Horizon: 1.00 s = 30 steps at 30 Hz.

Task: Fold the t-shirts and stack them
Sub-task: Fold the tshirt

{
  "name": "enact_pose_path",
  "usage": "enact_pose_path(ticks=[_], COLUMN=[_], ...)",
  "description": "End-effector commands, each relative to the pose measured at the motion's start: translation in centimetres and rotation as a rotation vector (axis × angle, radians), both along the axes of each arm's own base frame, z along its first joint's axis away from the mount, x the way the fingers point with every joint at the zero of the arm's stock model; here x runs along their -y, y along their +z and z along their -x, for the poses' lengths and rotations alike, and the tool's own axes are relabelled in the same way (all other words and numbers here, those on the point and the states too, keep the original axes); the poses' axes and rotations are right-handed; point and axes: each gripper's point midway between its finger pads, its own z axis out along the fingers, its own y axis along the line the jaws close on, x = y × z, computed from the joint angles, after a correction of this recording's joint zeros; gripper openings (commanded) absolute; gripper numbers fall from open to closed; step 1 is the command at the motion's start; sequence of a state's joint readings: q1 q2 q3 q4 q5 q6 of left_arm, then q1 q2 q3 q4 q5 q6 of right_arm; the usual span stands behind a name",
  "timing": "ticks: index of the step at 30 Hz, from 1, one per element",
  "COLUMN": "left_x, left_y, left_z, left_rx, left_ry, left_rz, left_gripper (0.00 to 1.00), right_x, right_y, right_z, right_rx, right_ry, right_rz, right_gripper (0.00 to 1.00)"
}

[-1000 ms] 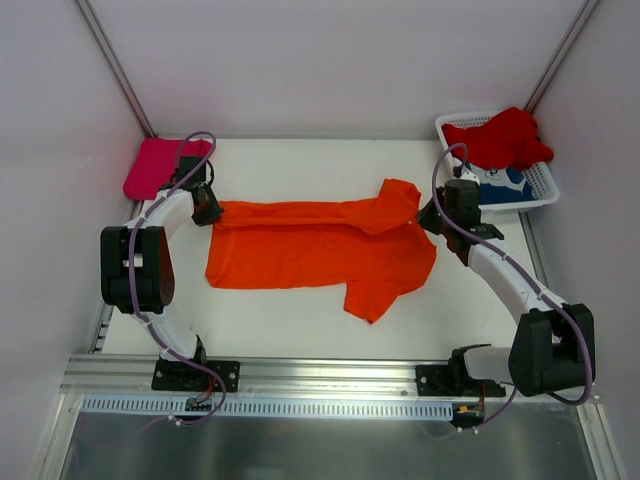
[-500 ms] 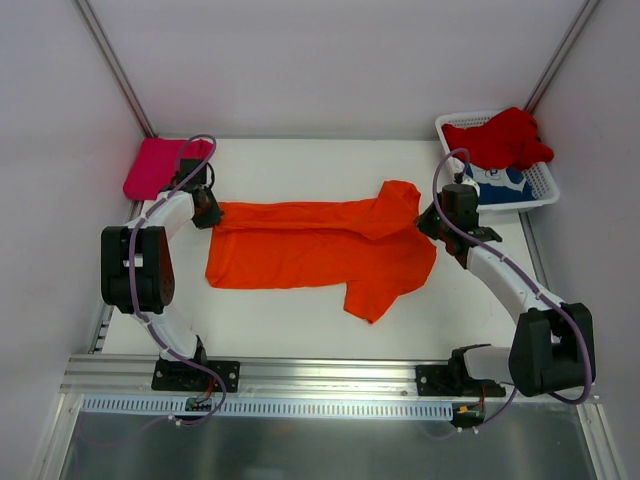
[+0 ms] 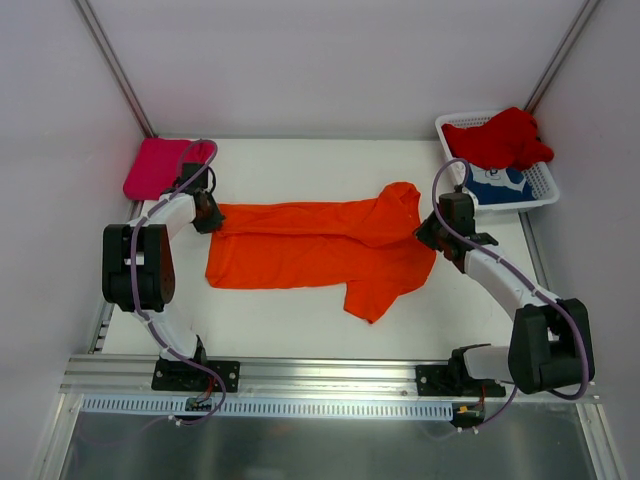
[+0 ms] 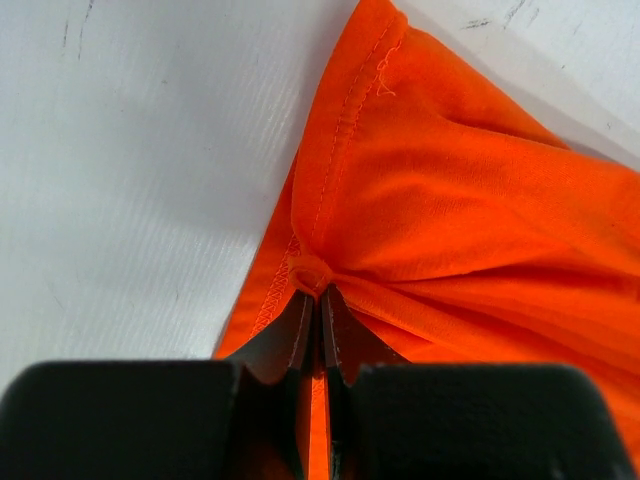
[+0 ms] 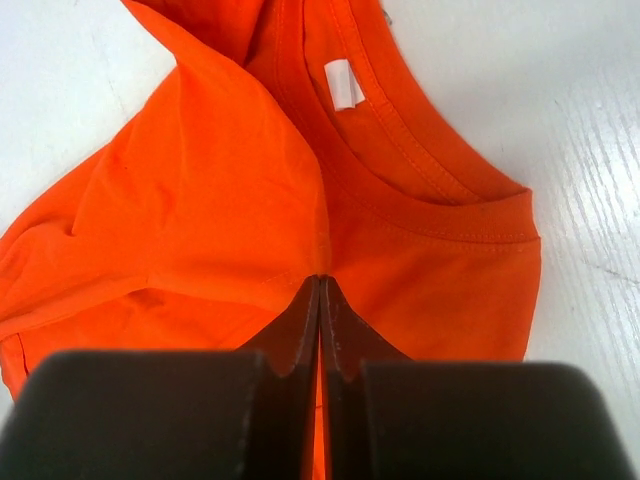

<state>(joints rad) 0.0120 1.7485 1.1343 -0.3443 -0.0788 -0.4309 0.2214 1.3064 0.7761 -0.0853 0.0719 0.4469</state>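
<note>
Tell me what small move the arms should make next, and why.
Probably open both grippers and let go of the folded cloth. The left gripper is shut on the orange t-shirt at its far hem corner and the right gripper is shut on cloth by the collar, so the far long edge is held at both ends.

Light was bright and even, shadows soft. The orange t-shirt [image 4: 470, 200] showed crisp stitching; nearest the lens it blurred.

White table [image 3: 300, 330], pale walls [image 3: 330, 60], metal rail [image 3: 330, 372] near edge.
</note>
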Motion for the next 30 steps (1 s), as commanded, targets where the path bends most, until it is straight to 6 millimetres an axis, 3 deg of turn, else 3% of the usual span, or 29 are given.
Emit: enact_pose_path(ticks=[1, 7, 9, 10, 11, 13, 14, 17, 22, 28, 30], left_x=[0.5, 0.3, 0.3, 0.2, 0.1, 0.0, 0.0, -0.2, -0.3, -0.4, 0.7], left_y=[-0.2, -0.4, -0.4, -0.4, -0.4, -0.4, -0.2, 0.1, 0.4, 2.1, 2.8], left_z=[0.0, -0.1, -0.2, -0.2, -0.2, -0.2, -0.2, -0.3, -0.1, 0.6, 1.0], left_rx=[-0.002, -0.007, -0.009, -0.009, -0.009, -0.008, -0.004, 0.005, 0.009, 0.047, 0.058], left_ry=[-0.002, -0.002, -0.004, -0.004, -0.001, 0.000, -0.002, 0.002, 0.006, 0.013, -0.015], left_rz=[0.014, 0.006, 0.001, 0.000, -0.005, -0.010, -0.012, -0.025, -0.029, -0.030, -0.028], left_gripper=[0.00, 0.01, 0.12, 0.20, 0.36, 0.48, 0.60, 0.65, 0.65, 0.64, 0.64], right_x=[0.0, -0.1, -0.1, 0.0, 0.0, 0.0, 0.2, 0.3, 0.2, -1.1, -1.9], right_y=[0.2, -0.3, -0.3, -0.4, -0.3, -0.3, -0.3, 0.0, 0.4, 1.6, 2.0], right_z=[-0.2, -0.2, -0.2, -0.2, -0.3, -0.3, -0.3, -0.3, -0.3, -0.3, 0.0], right_rx=[0.020, 0.002, -0.007, -0.014, -0.012, -0.014, -0.013, -0.005, 0.000, 0.021, 0.019], right_ry=[-0.028, -0.033, -0.038, -0.040, -0.041, -0.042, -0.047, -0.051, -0.037, 0.034, 0.070], right_rz=[-0.017, -0.023, -0.019, -0.017, -0.017, -0.013, -0.009, -0.005, 0.007, 0.043, 0.069], right_gripper=[0.00, 0.00, 0.16, 0.34, 0.41, 0.58, 0.60, 0.60, 0.60, 0.58, 0.58])
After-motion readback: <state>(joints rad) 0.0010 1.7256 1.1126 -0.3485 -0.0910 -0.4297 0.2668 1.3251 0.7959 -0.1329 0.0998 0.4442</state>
